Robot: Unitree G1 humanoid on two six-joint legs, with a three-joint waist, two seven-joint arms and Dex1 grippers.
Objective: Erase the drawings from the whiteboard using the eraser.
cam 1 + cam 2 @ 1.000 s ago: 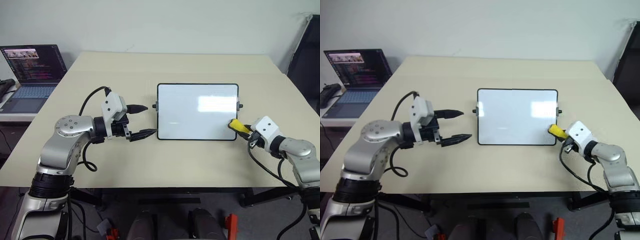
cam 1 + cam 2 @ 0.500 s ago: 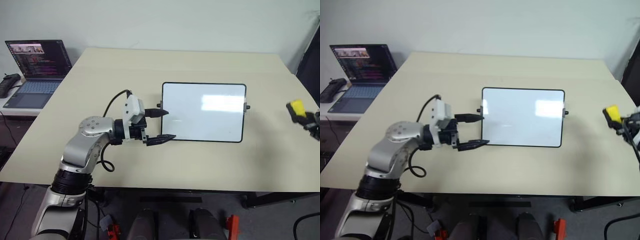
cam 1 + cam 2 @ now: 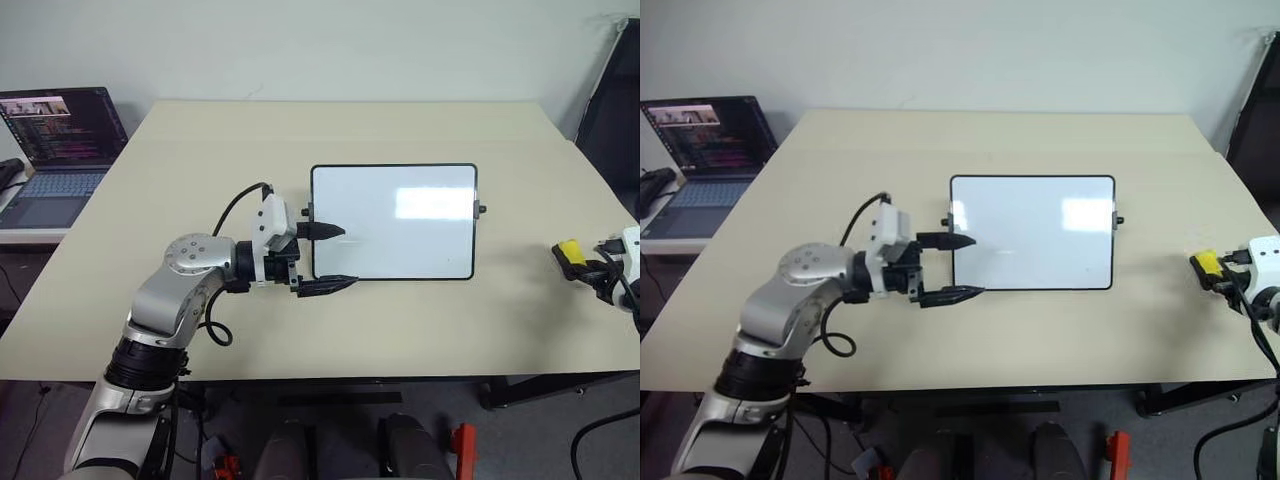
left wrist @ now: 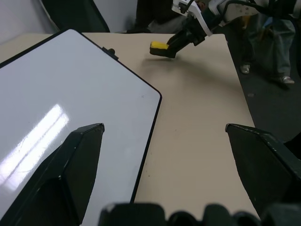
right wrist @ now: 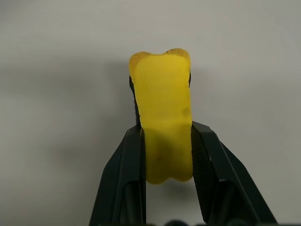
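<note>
the whiteboard [image 3: 393, 221] is lying flat at the middle of the beige table [image 3: 200, 140], and its glossy white surface is showing no legible marks, only a window-like glare. no brand or label can be read on it. the yellow eraser [image 3: 567, 253] is being held above the table near its right edge, well apart from the whiteboard and to its right. it is being pinched between the two black fingers of the right gripper [image 5: 163, 136], which are clamped on the eraser's sides so that most of the block is sticking out past the fingertips. the left gripper [image 3: 332, 258] is being held at the whiteboard's left short side with its fingers spread wide, one fingertip over the board's left margin and the other just off its near-left corner; nothing is being grasped by it. an open laptop [image 3: 58, 140] is sitting on a side surface at the far left, its screen showing lines of text too small to be read.
</note>
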